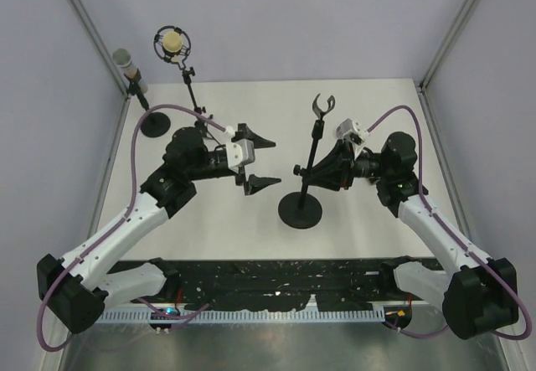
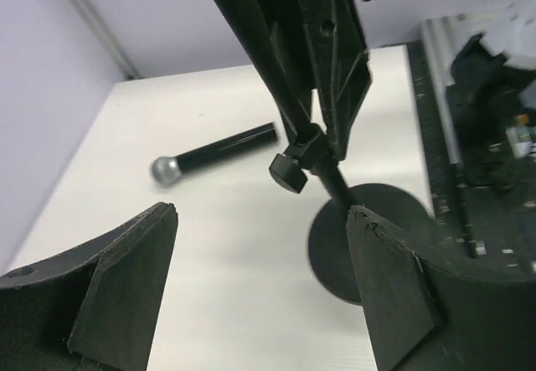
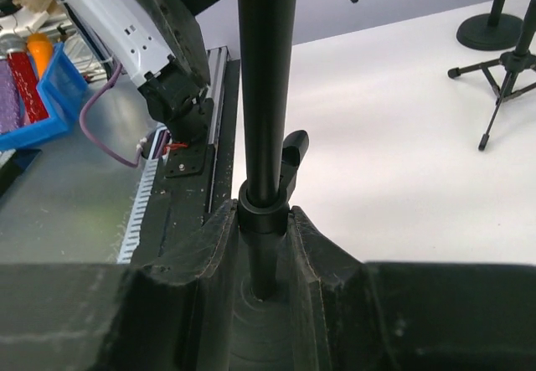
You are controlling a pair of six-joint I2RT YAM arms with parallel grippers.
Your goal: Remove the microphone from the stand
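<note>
The black microphone stand (image 1: 311,163) stands mid-table on a round base (image 1: 300,210); its clip (image 1: 322,103) at the top is empty. A black microphone with a silver head (image 2: 213,153) lies flat on the table in the left wrist view; it is mostly hidden under my right arm in the top view. My right gripper (image 1: 325,170) is shut on the stand's pole (image 3: 266,95) at its collar, as the right wrist view (image 3: 264,216) shows. My left gripper (image 1: 261,162) is open and empty, left of the stand; in its own view (image 2: 261,216) the stand base (image 2: 335,245) lies just beyond.
At the back left stand a grey-headed microphone on a round-base stand (image 1: 127,65) and a yellowish microphone in a shock mount on a tripod (image 1: 172,43). Their feet show in the right wrist view (image 3: 502,78). A blue bin (image 3: 38,95) sits off the table.
</note>
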